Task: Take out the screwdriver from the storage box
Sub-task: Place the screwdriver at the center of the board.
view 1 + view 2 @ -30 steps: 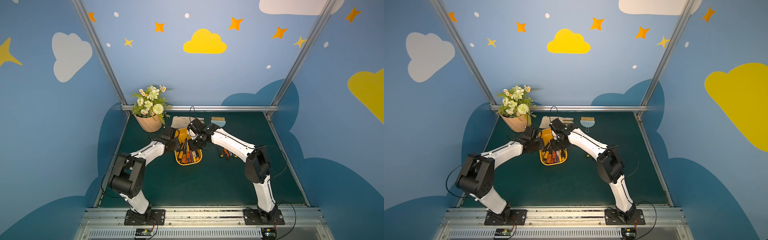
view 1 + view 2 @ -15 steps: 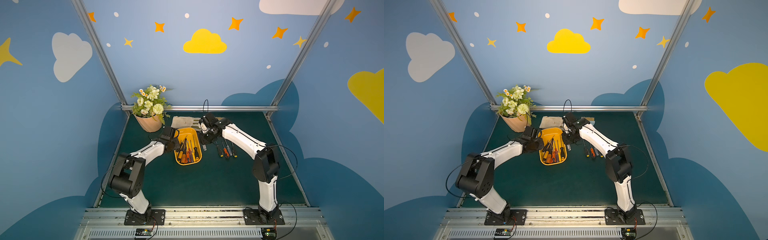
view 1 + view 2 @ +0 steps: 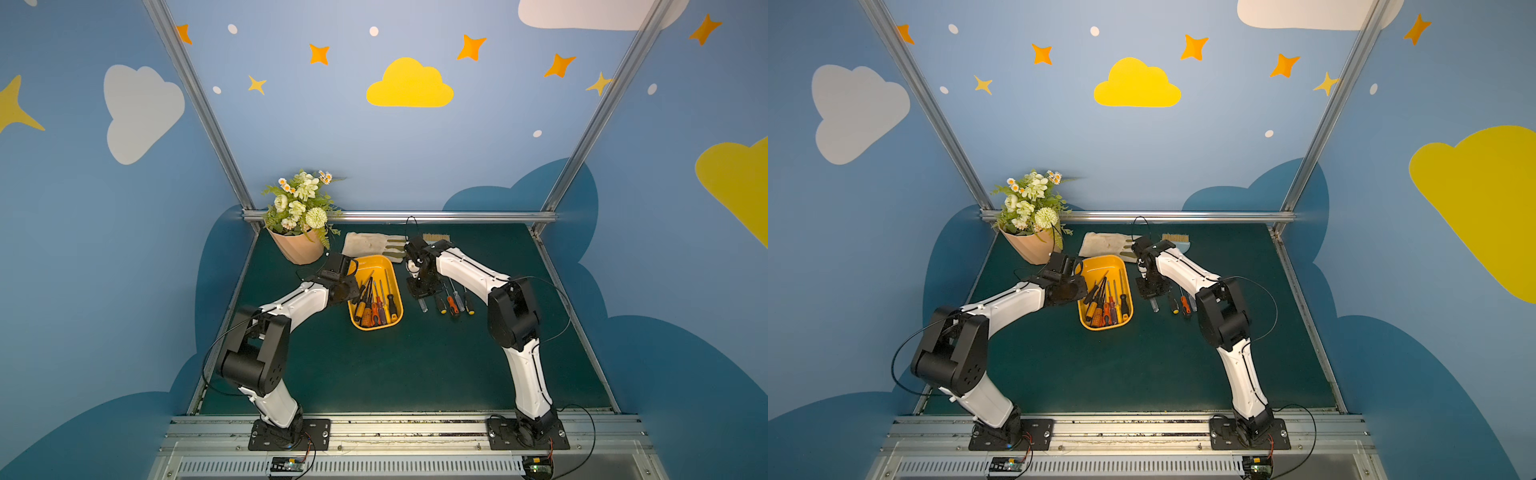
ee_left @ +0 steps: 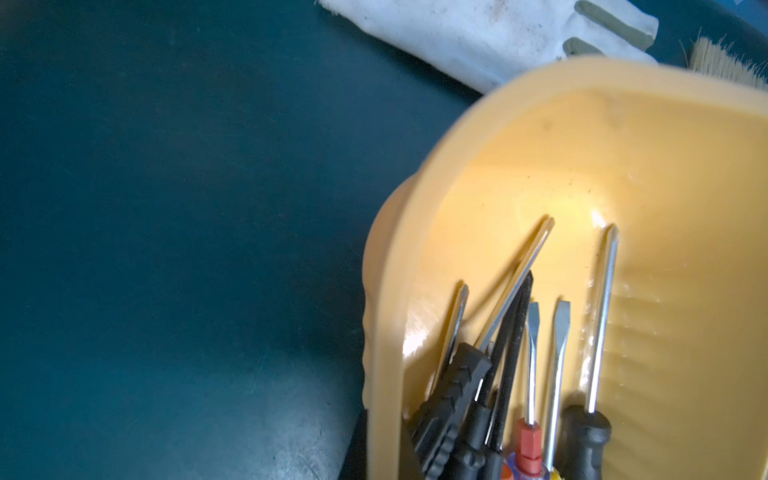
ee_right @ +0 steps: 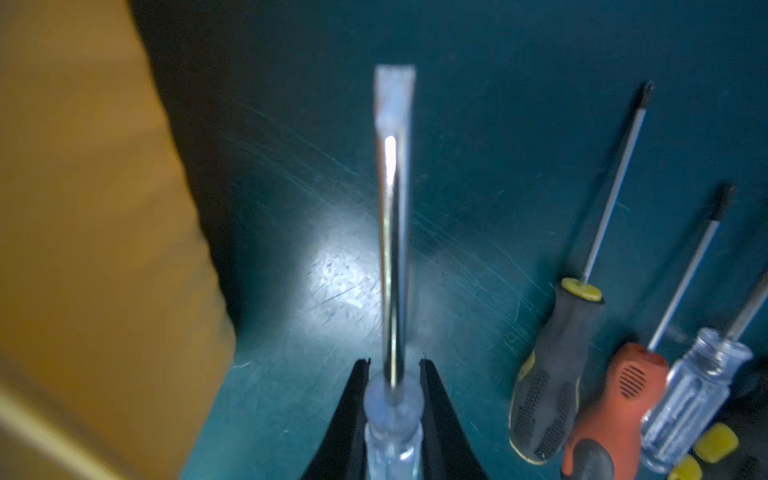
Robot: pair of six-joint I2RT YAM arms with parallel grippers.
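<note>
Grip, right: right gripper (image 5: 392,365) clamps the clear handle of a flat-blade screwdriver (image 5: 392,208), blade toward the frame's top.
Screwdriver's place: outside the storage box (image 3: 376,266), just right of its right rim at mid-frame in both top views, over the green mat (image 3: 374,374); contact with the mat cannot be told.
Grip, left: left gripper (image 3: 355,291) sits at the box's left rim, jaws together on the wall, one dark tip visible outside it at the left wrist view's bottom edge.
Edges and room: a narrow strip of mat separates box wall from held shaft; bare mat fills the lower half, down to the rail (image 3: 374,424) at frame bottom.
Counts: one box, one glove (image 3: 365,245), one flower pot (image 3: 297,249), one brush (image 3: 436,237); four loose screwdrivers (image 3: 451,305) in a row right of the held one; at least six boxed screwdrivers (image 4: 602,311), by their shafts.
Hard to see: boxed handles overlap; the brush is mostly behind the right arm (image 3: 469,270); the right wrist view is blurred and crops the fourth loose handle at lower right.
</note>
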